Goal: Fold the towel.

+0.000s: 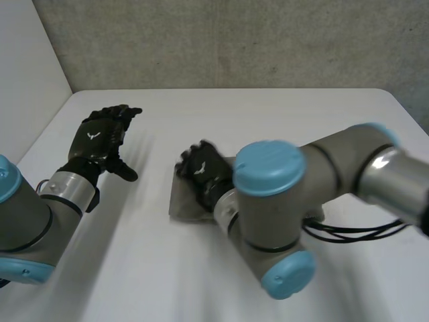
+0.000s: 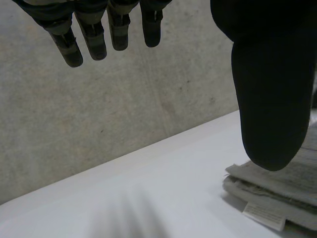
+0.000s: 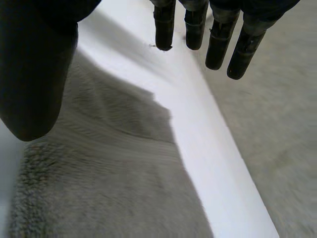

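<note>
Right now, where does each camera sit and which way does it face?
Head view: behind and between the arms, looking down on the table; both arms, left hand, right hand at the towel.
Left wrist view: on the left wrist, facing the wall; own straight fingers, thumb beside the folded towel.
Right wrist view: on the right wrist, over the towel; own straight fingers.
Shared: all three show the towel.

We look down on the table (image 1: 268, 121) from above and behind. Our left wrist camera peers along the left hand (image 2: 267, 89), low, toward the wall (image 2: 124, 114). Our right wrist camera sits close over the towel (image 3: 99, 198), which all three views share.
</note>
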Motion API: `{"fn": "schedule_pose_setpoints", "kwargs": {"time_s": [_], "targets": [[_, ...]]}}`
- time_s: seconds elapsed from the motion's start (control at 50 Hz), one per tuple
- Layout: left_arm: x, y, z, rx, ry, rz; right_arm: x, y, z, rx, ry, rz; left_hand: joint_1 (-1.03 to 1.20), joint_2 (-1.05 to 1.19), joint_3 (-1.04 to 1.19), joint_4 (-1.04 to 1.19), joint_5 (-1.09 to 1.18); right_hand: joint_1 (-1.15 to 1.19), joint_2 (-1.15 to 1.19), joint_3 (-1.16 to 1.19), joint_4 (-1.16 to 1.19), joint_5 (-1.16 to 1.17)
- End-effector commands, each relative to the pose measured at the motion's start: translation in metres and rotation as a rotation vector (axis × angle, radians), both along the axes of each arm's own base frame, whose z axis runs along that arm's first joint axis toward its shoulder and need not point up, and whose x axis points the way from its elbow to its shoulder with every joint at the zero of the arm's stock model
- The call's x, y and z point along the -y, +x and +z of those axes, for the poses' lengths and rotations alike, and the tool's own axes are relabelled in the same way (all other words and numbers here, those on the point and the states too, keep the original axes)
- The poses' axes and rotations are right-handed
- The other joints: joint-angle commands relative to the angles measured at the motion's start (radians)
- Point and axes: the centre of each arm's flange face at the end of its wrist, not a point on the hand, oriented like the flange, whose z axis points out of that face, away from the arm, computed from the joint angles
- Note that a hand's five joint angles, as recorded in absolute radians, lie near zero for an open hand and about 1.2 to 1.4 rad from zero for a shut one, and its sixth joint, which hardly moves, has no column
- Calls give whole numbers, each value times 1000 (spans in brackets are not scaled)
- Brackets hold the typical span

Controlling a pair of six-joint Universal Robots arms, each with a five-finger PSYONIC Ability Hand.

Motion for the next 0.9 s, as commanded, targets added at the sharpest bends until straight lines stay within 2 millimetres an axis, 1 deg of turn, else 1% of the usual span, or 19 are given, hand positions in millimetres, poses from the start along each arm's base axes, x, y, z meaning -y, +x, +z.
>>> {"fn": "schedule_pose_setpoints", "kwargs": {"time_s": [0.02,0.04,0.08,0.1,0.14,0.2,0.24,0.26,0.3,0.32,0.36,0.42,0.54,0.58,0.64,0.68,0.8,0.86,0.9], "targets": [[-10,-20,9,-12,-29,-63,21,-60,47,254,127,-144,11,15,15,15,-16,-64,-83,-83,-101,-67],[-10,-20,9,-12,-29,-64,21,-60,47,255,127,-144,11,15,15,15,-16,-64,-83,-83,-101,-67],[-14,-31,14,-19,-46,-97,30,-87,42,257,172,-203,11,15,15,15,-16,-64,-83,-83,-101,-67],[-14,-31,14,-19,-46,-97,30,-87,41,257,172,-203,11,15,15,15,-16,-64,-83,-83,-101,-67],[-18,-43,13,-20,-43,-126,39,-115,22,218,225,-276,11,15,15,15,-16,-64,-83,-83,-101,-67],[-20,-52,10,-18,-31,-150,44,-128,11,198,252,-310,16,21,21,21,-10,-64,-83,-83,-101,-67],[-21,-55,8,-15,-24,-159,53,-147,-8,186,299,-343,19,24,24,24,-7,-22,-42,-41,-59,-26],[-21,-55,8,-15,-24,-159,53,-147,-8,186,299,-343,19,24,24,24,-7,-21,-41,-40,-58,-25],[-23,-59,6,-14,-20,-168,59,-158,-26,188,334,-349,19,24,24,24,-7,110,91,91,73,107],[-23,-59,6,-14,-20,-168,59,-158,-26,188,334,-349,19,24,24,24,-7,111,91,92,74,107],[-26,-63,8,-18,-24,-183,67,-164,-44,204,370,-350,19,24,24,24,-7,251,232,232,214,248],[-30,-66,9,-18,-26,-194,73,-166,-52,220,380,-338,19,24,24,24,-7,380,361,361,343,377],[-33,-65,8,-17,-21,-196,83,-169,-56,246,369,-351,19,24,24,24,-7,669,649,650,632,665],[-34,-65,7,-15,-17,-196,85,-171,-56,247,356,-366,19,24,24,24,-7,885,865,866,848,881],[-34,-64,6,-15,-16,-194,86,-172,-56,242,350,-381,16,21,21,21,-10,953,934,935,917,950],[-34,-64,5,-14,-13,-194,89,-179,-53,231,324,-427,16,21,21,21,-10,1157,1138,1138,1120,1154],[-33,-63,8,-16,-20,-190,92,-186,-46,172,253,-474,16,21,21,21,-10,1158,1138,1139,1121,1154],[-33,-62,10,-18,-24,-188,90,-184,-38,75,160,-455,16,21,21,21,-10,1158,1138,1139,1121,1154],[-33,-62,22,-30,-57,-188,94,-182,-28,-46,28,-419,11,15,15,15,-16,1158,1138,1139,1121,1154]]}}
